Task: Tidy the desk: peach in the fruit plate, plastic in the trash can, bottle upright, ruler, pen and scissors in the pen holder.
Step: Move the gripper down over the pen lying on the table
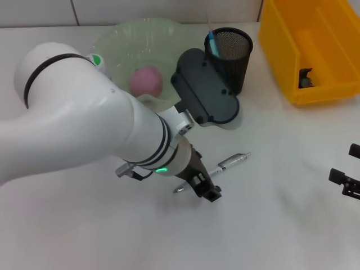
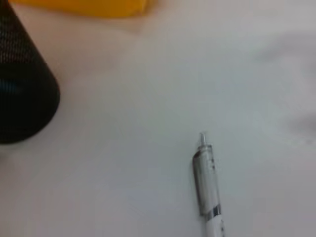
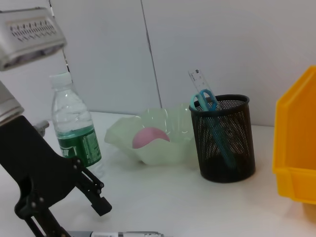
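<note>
Apparently the pen (image 1: 225,166) lies between the left gripper's (image 1: 202,188) jaws — unclamped.

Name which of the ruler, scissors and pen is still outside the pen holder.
The pen: it lies flat on the table by the left gripper, while the ruler and scissors stand in the pen holder.

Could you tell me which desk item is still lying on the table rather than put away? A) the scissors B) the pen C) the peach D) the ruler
B: the pen lies flat on the table by the left gripper, while the scissors and ruler stand in the pen holder and the peach sits in the fruit plate.
</note>
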`<state>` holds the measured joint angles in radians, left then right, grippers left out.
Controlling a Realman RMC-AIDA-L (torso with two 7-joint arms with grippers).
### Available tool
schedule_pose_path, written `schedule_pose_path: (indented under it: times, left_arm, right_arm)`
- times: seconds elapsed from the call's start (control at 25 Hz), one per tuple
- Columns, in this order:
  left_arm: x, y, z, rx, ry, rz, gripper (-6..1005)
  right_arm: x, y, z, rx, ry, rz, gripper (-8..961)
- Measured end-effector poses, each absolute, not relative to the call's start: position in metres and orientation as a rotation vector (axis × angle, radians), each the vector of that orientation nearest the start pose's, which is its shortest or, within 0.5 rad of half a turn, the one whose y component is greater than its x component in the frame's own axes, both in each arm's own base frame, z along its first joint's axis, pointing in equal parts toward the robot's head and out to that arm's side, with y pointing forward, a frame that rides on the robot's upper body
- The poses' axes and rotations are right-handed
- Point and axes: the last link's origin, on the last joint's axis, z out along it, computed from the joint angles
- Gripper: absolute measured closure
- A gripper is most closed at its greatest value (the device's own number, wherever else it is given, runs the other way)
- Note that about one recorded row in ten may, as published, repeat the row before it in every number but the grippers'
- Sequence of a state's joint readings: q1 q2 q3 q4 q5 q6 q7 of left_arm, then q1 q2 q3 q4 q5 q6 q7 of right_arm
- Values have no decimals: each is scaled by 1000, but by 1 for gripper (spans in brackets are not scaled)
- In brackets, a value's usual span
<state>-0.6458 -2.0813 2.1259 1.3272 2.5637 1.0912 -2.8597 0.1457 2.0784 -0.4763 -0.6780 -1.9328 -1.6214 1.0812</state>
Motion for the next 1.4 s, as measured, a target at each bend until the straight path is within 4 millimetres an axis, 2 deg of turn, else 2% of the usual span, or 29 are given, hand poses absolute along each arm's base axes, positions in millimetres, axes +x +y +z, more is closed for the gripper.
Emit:
schedule_pose_path:
  times: [0.52, 0.84, 1.4]
  left_arm:
    - [-119, 311, -134, -2754, -410, 510, 248]
    - [-120, 313, -134, -2753, -416, 526, 589]
    - [-126, 313, -134, -2754, -423, 583, 591]
  right_arm:
    - [370, 216, 38, -2350, 700, 656, 129]
    - [369, 216, 38, -2351, 707, 660, 129]
    - [368, 219, 37, -2354, 703, 664, 129]
